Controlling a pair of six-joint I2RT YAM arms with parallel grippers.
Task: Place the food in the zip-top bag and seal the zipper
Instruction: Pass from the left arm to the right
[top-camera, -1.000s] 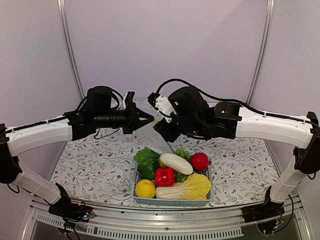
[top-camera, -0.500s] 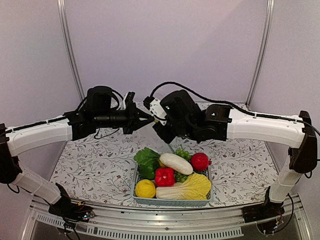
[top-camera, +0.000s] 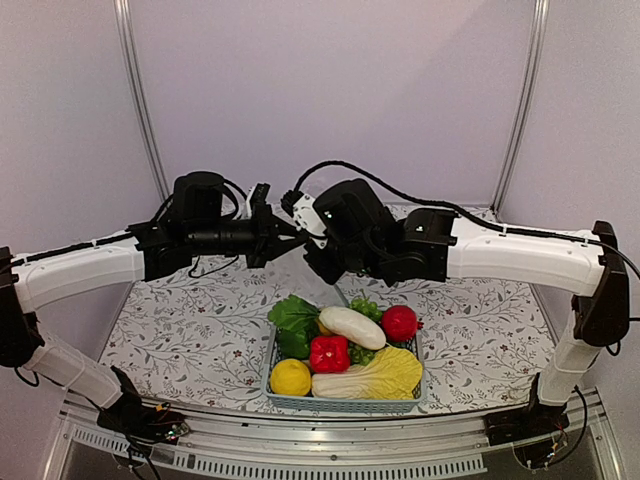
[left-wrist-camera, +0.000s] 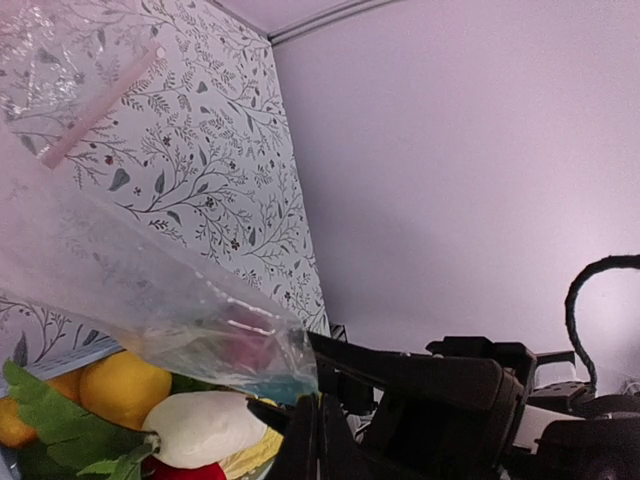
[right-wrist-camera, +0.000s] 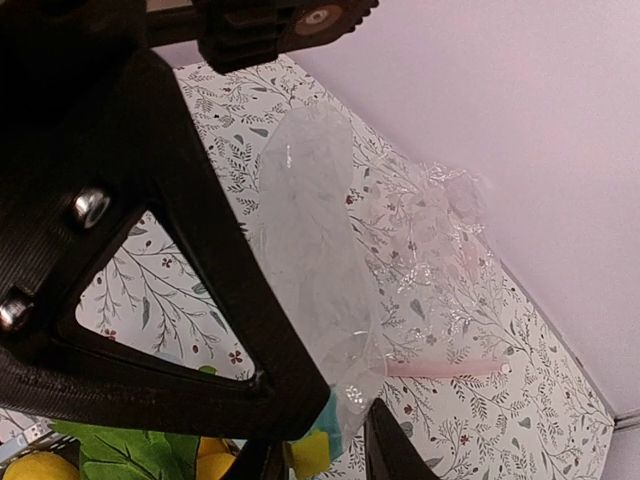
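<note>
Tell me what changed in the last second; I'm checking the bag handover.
The right fingers moved left toward the left fingers and narrowed around the bag corner; a grip is not certain. The left fingers kept holding the bag up. The food and basket did not move.

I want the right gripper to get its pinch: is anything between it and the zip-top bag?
Nothing visible does. The zip-top bag's edge hangs between the right gripper's fingers, close beside the left gripper, which is shut on the same corner.
</note>
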